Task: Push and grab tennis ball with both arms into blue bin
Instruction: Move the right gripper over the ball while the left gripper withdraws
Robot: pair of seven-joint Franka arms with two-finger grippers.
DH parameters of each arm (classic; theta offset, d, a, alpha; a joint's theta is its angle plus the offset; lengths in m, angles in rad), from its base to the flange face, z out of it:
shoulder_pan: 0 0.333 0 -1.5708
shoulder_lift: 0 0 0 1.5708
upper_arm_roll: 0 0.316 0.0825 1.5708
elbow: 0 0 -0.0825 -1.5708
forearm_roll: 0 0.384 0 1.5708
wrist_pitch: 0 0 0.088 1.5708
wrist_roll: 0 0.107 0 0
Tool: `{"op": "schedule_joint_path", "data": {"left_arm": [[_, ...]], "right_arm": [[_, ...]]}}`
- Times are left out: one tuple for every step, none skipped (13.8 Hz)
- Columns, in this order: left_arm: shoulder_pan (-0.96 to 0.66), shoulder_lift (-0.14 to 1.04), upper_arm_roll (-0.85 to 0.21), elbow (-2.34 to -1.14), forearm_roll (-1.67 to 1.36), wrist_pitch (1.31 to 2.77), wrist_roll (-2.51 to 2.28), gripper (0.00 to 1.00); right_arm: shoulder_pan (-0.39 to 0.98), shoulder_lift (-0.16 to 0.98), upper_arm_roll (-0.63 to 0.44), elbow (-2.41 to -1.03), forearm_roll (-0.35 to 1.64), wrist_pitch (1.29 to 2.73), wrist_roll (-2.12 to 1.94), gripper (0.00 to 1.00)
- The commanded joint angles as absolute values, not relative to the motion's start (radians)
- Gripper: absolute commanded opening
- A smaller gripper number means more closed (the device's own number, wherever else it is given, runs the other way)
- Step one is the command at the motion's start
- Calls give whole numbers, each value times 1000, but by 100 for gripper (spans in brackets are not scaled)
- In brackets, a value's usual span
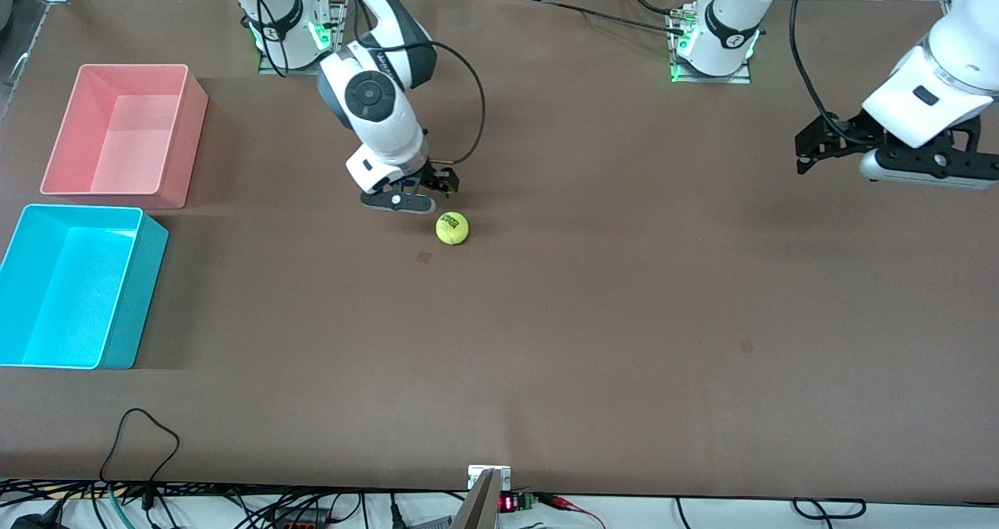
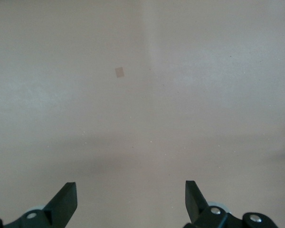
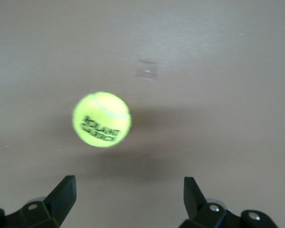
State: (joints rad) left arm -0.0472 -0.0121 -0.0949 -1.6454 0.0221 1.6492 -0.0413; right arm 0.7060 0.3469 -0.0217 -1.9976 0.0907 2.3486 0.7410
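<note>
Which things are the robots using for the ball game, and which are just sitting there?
For the game:
- tennis ball
- blue bin
- right gripper, open, by the ball
- left gripper, open, waiting over the table's left-arm end

Just sitting there:
- pink bin
- small tape patch on the table

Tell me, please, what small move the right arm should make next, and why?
Probably ease the right gripper down and forward over the tennis ball: its jaws are open, and the ball lies free on the table just ahead of them, not yet between them. The left gripper waits open at its own end.
</note>
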Motion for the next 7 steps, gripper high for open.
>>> {"op": "schedule_joint_path", "data": {"left_arm": [[-58, -40, -101, -1692, 15, 1616, -54, 100], [-57, -35, -109, -1684, 17, 1591, -61, 100], [-58, -32, -115, -1674, 20, 1576, -63, 100], [-60, -26, -132, -1663, 28, 1569, -64, 100], [-58, -29, -161, -1660, 60, 1562, -64, 100], [-58, -28, -173, -1658, 70, 1536, -67, 100], [-55, -29, -173, -1658, 71, 1508, -75, 100]], "right_arm": [[724, 425, -32, -1913, 107, 2349, 743, 100], [724, 437, -32, -1905, 106, 2355, 732, 100], [724, 449, -32, -1902, 104, 2379, 727, 100], [727, 459, -32, -1902, 101, 2397, 726, 100], [727, 469, -32, -1901, 100, 2408, 726, 100], [729, 480, -32, -1899, 98, 2433, 724, 100], [733, 489, -32, -1899, 97, 2451, 724, 100]]}}
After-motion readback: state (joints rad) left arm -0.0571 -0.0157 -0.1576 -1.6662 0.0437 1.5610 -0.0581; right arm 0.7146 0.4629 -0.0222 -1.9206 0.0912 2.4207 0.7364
